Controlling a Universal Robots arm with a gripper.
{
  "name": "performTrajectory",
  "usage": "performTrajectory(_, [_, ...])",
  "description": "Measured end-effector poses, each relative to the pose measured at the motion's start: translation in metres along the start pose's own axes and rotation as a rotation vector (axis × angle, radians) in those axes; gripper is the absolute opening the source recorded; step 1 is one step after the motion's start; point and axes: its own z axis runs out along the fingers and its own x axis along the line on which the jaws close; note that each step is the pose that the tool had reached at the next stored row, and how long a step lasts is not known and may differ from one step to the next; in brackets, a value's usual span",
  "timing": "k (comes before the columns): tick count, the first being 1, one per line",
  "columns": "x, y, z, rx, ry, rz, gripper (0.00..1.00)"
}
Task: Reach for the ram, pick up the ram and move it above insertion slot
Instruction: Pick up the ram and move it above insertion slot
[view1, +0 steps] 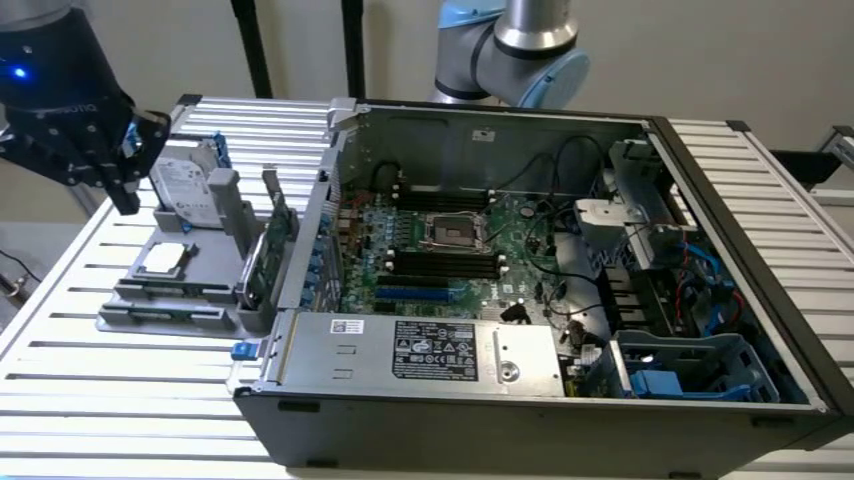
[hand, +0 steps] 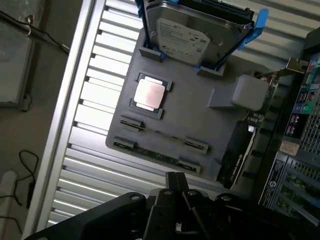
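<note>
Hovering over the grey tray (hand: 200, 107), my end effector (hand: 175, 180) clenched on nothing, the ram (hand: 156, 153) lying nearby, untouched, in its holder

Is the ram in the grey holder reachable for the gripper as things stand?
Probably yes: the ram lies uncovered at the edge of the grey holder, nothing between it and the gripper, though its jaws are shut.

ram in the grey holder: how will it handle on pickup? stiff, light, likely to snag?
Probably stiff: the ram is a thin green board that seems to stand on edge. Likely light, since it is so narrow. It sits between end clips of the holder, so it may bind or tilt if not lifted straight.
</note>
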Motion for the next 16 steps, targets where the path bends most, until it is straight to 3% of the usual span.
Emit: performTrajectory(16, [0.0, 0.0, 0.0024, -0.0014, 0.0027, -0.288, 0.11])
